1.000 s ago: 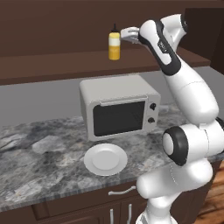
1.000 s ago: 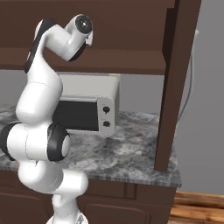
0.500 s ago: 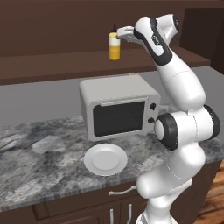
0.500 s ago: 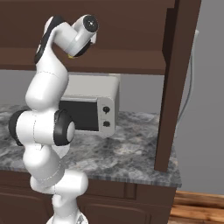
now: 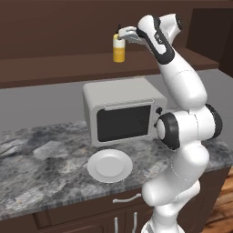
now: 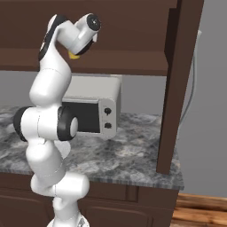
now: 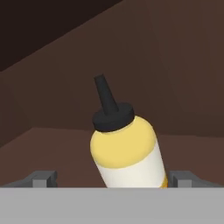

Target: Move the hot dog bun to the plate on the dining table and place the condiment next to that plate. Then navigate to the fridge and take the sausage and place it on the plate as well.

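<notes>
yellow plastic is sitting right between my jaws: i am holding them spread as wide as they go, one tip on each side of the condiment [image 7: 128, 151], gripping nothing yet. my gripper [image 5: 122, 37] is reaching in level with the bottle's upper body, just under the dark nozzle cap, and the hand view is showing the bottle leaning across the picture, though that may only be the roll of my hand.

the condiment is standing upright on the dark wooden shelf [image 5: 54, 73] above the microwave [image 5: 124, 111], close to the shelf's back wall. i am judging it light, probably part hollow, with smooth rounded sides that could slip or squash a little under a hard squeeze. the narrow cap is a poor place to pinch, so i am aiming to close on the widest part of the body, around the white band, where both tips are meeting flat plastic and the bottle is least likely to tip over.

below the shelf, a bright white plate [image 5: 109, 165] is lying on the marbled bench [image 5: 32, 173] in front of the microwave; it is not the greyish-blue one i am needing. beyond my arm, a dark wooden post [image 6: 177, 84] is rising from the bench's far end.
</notes>
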Tool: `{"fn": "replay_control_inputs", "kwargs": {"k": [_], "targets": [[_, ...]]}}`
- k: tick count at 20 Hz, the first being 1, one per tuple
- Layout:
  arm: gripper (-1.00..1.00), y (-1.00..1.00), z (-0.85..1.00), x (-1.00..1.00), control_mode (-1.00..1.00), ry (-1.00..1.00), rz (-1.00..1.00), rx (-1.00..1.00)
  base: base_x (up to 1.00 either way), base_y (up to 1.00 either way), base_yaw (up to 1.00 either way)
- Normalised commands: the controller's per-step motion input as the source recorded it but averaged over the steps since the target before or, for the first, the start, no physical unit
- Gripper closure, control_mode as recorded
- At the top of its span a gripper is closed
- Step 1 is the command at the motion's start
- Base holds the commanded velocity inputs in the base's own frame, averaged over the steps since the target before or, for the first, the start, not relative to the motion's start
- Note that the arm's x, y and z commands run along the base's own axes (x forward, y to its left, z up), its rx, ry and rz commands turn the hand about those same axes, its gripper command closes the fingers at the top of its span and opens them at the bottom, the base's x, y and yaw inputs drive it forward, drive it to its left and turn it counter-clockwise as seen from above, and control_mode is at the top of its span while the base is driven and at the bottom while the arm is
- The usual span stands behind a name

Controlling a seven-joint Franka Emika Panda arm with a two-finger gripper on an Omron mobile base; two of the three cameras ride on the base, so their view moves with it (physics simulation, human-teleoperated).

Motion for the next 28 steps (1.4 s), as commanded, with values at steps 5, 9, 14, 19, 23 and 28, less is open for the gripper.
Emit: {"fn": "replay_control_inputs", "kwargs": {"k": [5,9,14,19,23,28], "targets": [[-1.0,0.08,-0.03,0.32,-1.0,0.0,0.02,0.0,0.0,0.0,0.0],[-1.0,0.0,-0.1,0.32,-1.0,-0.01,0.0,0.0,0.0,0.0,0.0],[-1.0,0.12,-0.03,0.19,-1.0,-0.03,0.01,0.0,0.0,0.0,0.0],[1.0,0.26,0.0,0.06,-1.0,-0.07,0.03,0.0,0.0,0.0,0.0],[1.0,0.05,0.0,-0.19,-1.0,-0.17,0.01,0.0,0.0,0.0,0.0],[1.0,-0.14,0.0,-0.97,-1.0,-0.17,0.0,-0.06,0.0,0.0,0.0]]}}
